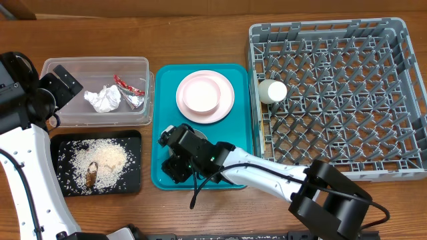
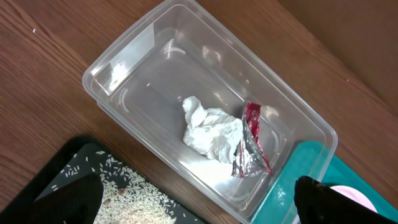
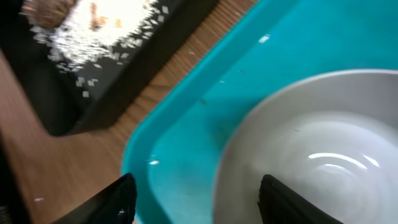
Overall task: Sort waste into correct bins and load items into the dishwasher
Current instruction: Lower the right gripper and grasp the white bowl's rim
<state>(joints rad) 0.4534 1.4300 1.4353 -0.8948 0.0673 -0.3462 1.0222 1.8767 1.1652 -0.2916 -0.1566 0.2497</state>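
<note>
Scraps (image 1: 100, 163) fill the near-left black tray (image 1: 65, 185). Right fingers (image 3: 118, 202), partly open and empty, straddle the rim of the white bowl (image 3: 323, 155) on the teal tray (image 1: 237, 143). Farther, tissue (image 1: 102, 99) and wrapper (image 1: 133, 93) lie in the clear tub (image 1: 67, 67) under wide-open, empty left fingers (image 2: 78, 199). Only the cup (image 1: 272, 91) is in the rack (image 1: 333, 100); the pink plate (image 1: 227, 100) waits.

You have the teal serving tray (image 1: 162, 107) mid-table. On its far half sits the pale pink plate (image 1: 228, 101), with the pale pink bowl (image 1: 201, 95) on it. The right gripper (image 1: 175, 155) hangs over its near half, jaws hidden from above. Left of the tray's far half, the clear tub (image 1: 93, 61) holds 1 crumpled tissue (image 1: 102, 99) and 1 red-and-silver foil wrapper (image 1: 133, 93). The left gripper (image 1: 59, 90) is at the tub's end away from the tray. Left of the tray's near half, the black tray (image 1: 131, 143) carries rice crumbs (image 1: 110, 157) and brown scraps (image 1: 91, 175). Right of the tray stands the grey dish rack (image 1: 333, 93), with a cream-white cup (image 1: 272, 91) in the row nearest the tray.
</note>
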